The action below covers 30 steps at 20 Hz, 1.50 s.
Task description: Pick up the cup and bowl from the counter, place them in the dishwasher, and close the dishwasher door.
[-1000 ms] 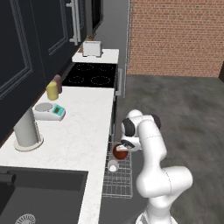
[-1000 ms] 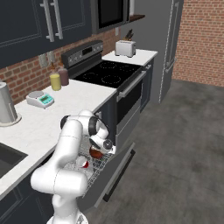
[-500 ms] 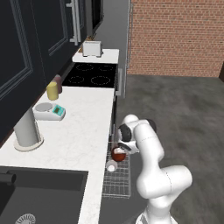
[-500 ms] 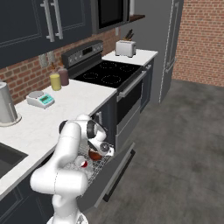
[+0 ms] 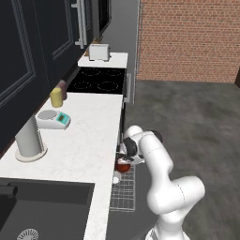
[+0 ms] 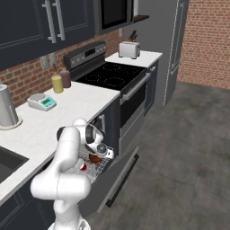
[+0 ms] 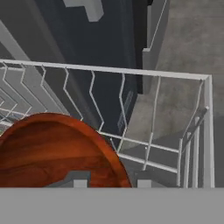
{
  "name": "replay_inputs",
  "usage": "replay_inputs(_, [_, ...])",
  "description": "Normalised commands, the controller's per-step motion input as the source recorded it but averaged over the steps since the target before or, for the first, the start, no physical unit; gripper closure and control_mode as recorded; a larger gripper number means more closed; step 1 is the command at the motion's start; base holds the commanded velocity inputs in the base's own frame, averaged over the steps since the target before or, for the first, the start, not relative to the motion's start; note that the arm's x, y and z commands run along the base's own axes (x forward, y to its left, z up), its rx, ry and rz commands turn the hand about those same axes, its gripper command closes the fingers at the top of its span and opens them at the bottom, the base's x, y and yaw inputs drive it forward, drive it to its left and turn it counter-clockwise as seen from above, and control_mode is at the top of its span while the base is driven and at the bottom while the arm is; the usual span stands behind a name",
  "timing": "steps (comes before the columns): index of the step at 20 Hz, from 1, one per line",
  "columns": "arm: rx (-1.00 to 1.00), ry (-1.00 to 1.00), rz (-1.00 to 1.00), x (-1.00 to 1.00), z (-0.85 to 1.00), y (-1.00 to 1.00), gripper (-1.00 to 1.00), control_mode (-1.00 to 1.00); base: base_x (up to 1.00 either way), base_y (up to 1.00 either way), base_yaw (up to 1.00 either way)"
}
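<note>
The white arm is bent low beside the long white speckled stone counter (image 5: 89, 150), its two-finger gripper (image 7: 107, 177) right down at the rim of the shallow round reddish-brown bowl (image 7: 52, 151), which sits in the pull-out grey wire rack (image 7: 153, 131) of the dark under-counter dishwasher (image 6: 105, 168). One dark finger tip (image 7: 74, 178) is inside the rim and one outside, though whether they pinch it I cannot tell. The small white tapered cup (image 5: 116, 177) is in the rack too, just beside the bowl, above the lowered flat dark grey dishwasher door (image 6: 117, 177).
</note>
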Motion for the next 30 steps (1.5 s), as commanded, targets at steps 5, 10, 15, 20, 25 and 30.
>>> replay_inputs(5, [0.01,-0.08,0.0,-0.01,0.31,0.0,-1.0,-1.0,0.0,0.0,0.0])
replay_inputs(10, [0.07,0.0,0.0,0.0,0.68,0.0,-1.0,-1.0,0.0,0.0,0.0])
replay_inputs(15, [0.04,0.01,0.0,-0.25,0.85,-0.32,-1.0,-1.0,0.0,0.0,0.0])
replay_inputs(20, [0.0,0.0,0.0,-0.43,0.99,-0.75,-1.0,-1.0,0.0,0.0,0.0])
replay_inputs(25, [0.0,0.0,0.0,-0.35,1.0,-0.54,-1.0,-1.0,0.0,0.0,0.0])
replay_inputs(30, [0.0,0.0,0.0,-0.63,1.0,-0.28,-1.0,-1.0,0.0,0.0,0.0])
